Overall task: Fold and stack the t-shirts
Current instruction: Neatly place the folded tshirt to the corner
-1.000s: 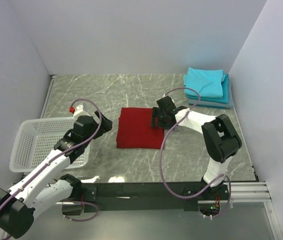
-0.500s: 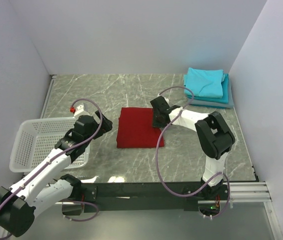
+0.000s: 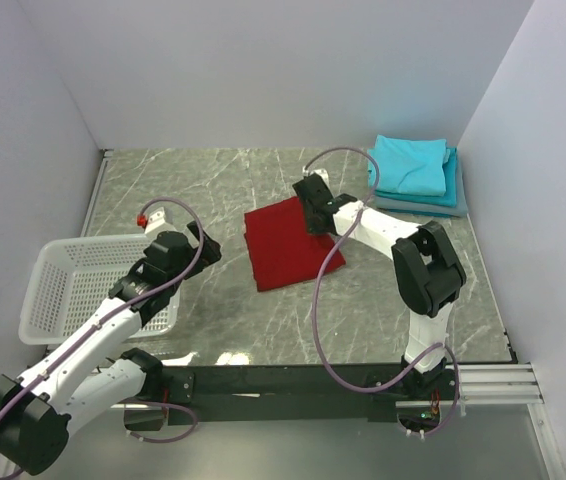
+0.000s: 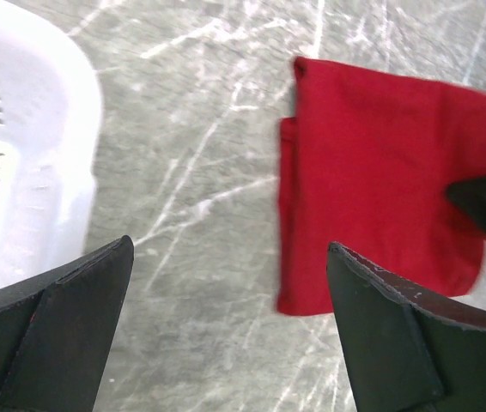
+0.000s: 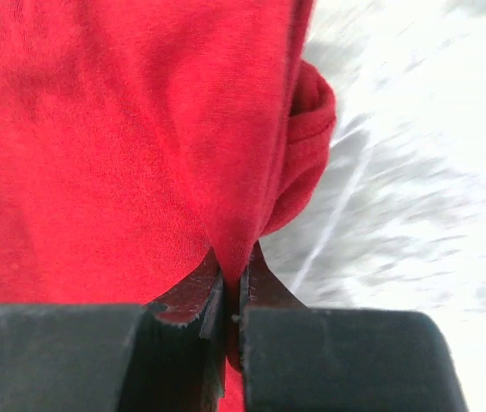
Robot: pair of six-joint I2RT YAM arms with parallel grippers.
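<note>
Right gripper point(image 5: 233, 275) clenched on a bunched edge of the red t-shirt point(image 5: 97, 129), a pinch only its wrist view reveals, shirt central on the table point(image 3: 163, 180), skewed rectangle, long axis seemingly far-to-near, turquoise t-shirts point(image 3: 413, 170) stacked far right, left gripper point(image 4: 230, 249) spread empty near the white basket point(image 3: 63, 290)

Readable text: none in any view.
Centre: folded deep red cloth t-shirt point(image 3: 283, 255), plain face, no print or label legible.
Far right: stack of folded turquoise and grey-blue cloth t-shirts point(image 3: 413, 165), plain, nothing legible.
Near left: white plastic lattice basket point(image 3: 68, 285), no marking legible.
</note>
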